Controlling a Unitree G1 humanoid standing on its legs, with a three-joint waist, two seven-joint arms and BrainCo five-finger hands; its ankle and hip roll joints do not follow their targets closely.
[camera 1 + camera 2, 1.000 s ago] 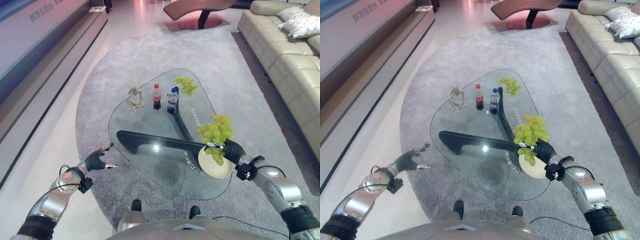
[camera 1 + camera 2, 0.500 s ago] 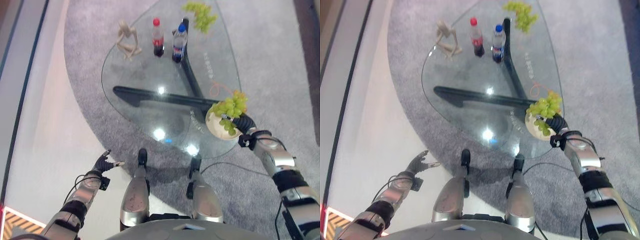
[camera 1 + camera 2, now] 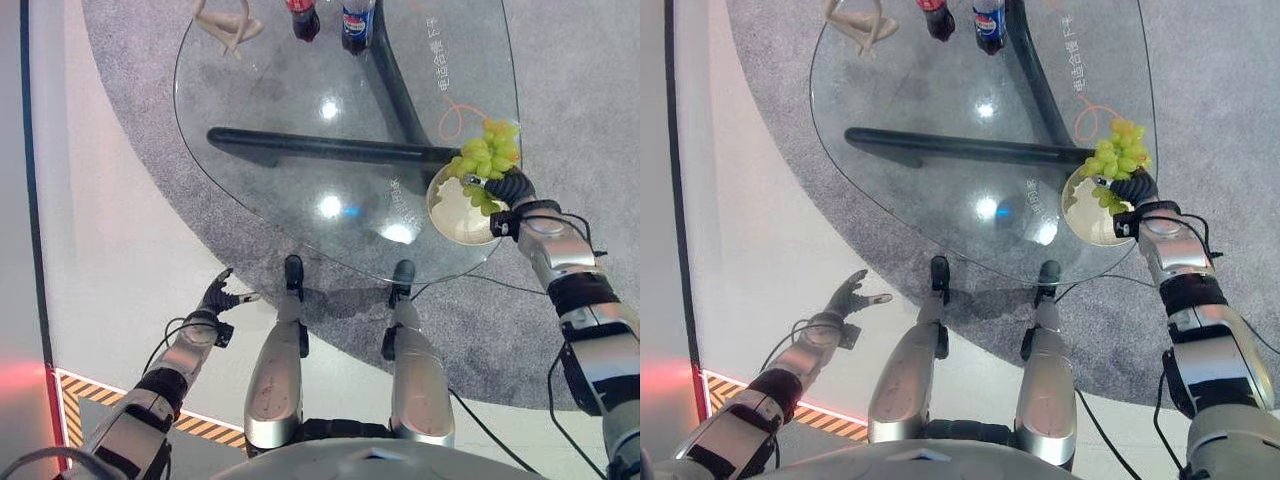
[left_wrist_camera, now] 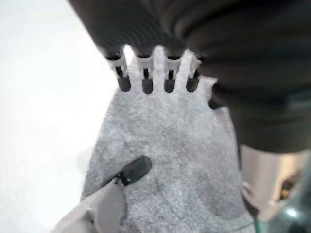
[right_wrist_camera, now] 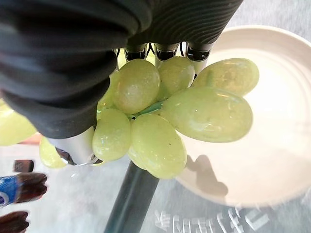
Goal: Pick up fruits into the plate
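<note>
Item: bunch of pale green grapes [image 5: 160,116]. It is clasped in the right hand [image 5: 63,73], whose fingers and thumb are curled round it, and is held over the far rim of the round cream plate [image 5: 272,145]; part of the bunch hangs above the plate's bowl and part beyond it, over the glass. It is not yet set down.

Item: round cream plate, placed at the near right edge of the clear glass table with black three-armed base [image 3: 300,150].

Item: left hand [image 3: 848,296]. It is held low over the pale floor, well apart from the table, with fingers straight and spread, and nothing is carried.

Other items on the far side: a beige jointed figurine [image 3: 225,22] and two dark soft-drink bottles [image 3: 345,15].

Change noted: the head camera has been tipped sharply downward within the last second, so the whole scene is shifted; the bunch is kept above the plate as before. By judgement, only lowering and release are left for this bunch.
</note>
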